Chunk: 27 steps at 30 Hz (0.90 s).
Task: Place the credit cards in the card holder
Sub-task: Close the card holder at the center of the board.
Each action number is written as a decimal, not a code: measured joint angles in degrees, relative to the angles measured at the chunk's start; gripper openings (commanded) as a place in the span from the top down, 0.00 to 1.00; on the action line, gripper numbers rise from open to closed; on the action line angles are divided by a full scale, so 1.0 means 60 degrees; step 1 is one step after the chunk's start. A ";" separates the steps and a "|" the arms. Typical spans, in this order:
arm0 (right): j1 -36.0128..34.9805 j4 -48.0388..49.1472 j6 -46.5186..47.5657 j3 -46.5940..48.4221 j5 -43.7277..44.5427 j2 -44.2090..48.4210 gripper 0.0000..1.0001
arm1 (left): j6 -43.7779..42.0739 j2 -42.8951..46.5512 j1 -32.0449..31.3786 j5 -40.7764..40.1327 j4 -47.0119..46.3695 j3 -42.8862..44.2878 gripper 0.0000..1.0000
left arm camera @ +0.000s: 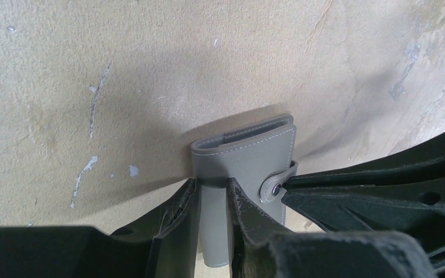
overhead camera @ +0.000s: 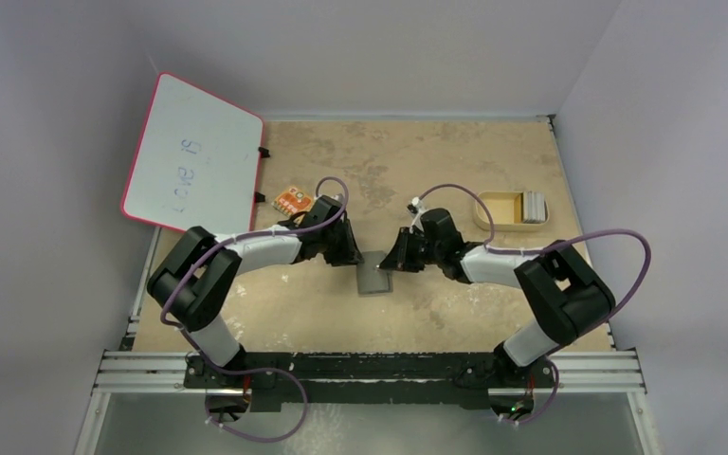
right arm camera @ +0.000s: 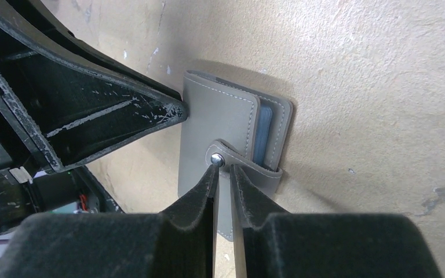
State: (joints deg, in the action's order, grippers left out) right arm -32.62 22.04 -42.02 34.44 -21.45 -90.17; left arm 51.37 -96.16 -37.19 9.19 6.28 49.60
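Metal rail [overhead camera: 597, 372], then mottled tan table [overhead camera: 455, 313] with card holder [overhead camera: 374, 280]; grey walls [overhead camera: 389, 47].

card holder [overhead camera: 375, 278] at table [overhead camera: 455, 313] centre, credit cards [overhead camera: 533, 205] in tray [overhead camera: 495, 210] right-rear

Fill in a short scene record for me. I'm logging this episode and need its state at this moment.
card holder: folded shut on the table, mid-workspace; blue shows at its open edge
snap tab: lying over the cover, looks fastened
left gripper: part open at the holder's edge
right gripper: pinching the tab at the stud
credit cards: stacked in the tan tray, far right, untouched
whiteboard: far left, leaning
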 measured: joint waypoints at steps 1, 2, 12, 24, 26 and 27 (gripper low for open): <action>-0.0022 -0.0149 0.0033 0.0051 0.0084 0.0047 0.83 | 0.0004 0.0000 0.0000 0.0000 -0.0004 0.0000 0.79; -0.0055 -0.0335 0.0080 0.0091 0.0197 0.0127 0.83 | 0.0004 0.0000 0.0000 0.0004 -0.0029 0.0000 0.79; -0.0109 -0.1479 0.0372 0.0270 0.0943 0.0801 0.83 | -0.0004 -0.0047 0.0000 -0.0095 0.0113 0.0000 0.79; -0.0117 -0.1479 0.0401 0.0339 0.0936 0.0707 0.84 | 0.0168 0.0229 0.0000 0.0761 -0.0382 0.0004 0.83; -0.0117 -0.1475 0.0397 0.0339 0.0929 0.0707 0.84 | 0.0229 0.0226 0.0000 0.0892 -0.0437 0.0007 0.83; -0.0117 -0.1475 0.0397 0.0339 0.0925 0.0707 0.84 | 0.0251 0.0226 -0.0004 0.0925 -0.0459 0.0007 0.83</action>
State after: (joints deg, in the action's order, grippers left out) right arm -33.32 13.19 -39.64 36.47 -15.90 -85.93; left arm 52.88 -94.80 -37.21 14.74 3.53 49.65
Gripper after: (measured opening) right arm 0.167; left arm 0.169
